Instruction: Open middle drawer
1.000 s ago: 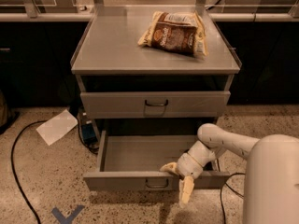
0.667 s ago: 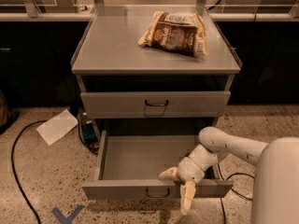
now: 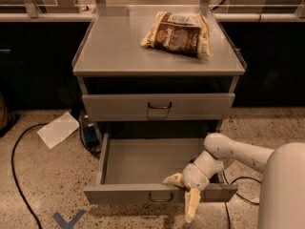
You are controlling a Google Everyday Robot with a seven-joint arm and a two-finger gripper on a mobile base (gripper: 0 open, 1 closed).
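middle drawer (image 3: 143,160) pulled well out of the grey cabinet (image 3: 119,51), below the shut upper drawer (image 3: 119,107). gripper (image 3: 177,199) at the drawer's front panel, just right of the dark handle (image 3: 160,198), spread wide with nothing held: one finger (image 3: 172,179) along the panel's top edge, the other hanging down before it. snack bag (image 3: 177,31) on the cabinet top.

Item: white, smooth-shelled tubular robot arm (image 3: 240,154) with a rounded elbow housing and matte finish. Wrist: short white cylindrical segments divided by dark seams. Body: broad pale-grey rounded casing (image 3: 285,190), lower right. End piece: two-finger gripper (image 3: 177,199), at the front panel of the grey metal middle drawer (image 3: 119,194). Its fingers (image 3: 192,205) are cream-yellow and tapering, tips set apart.
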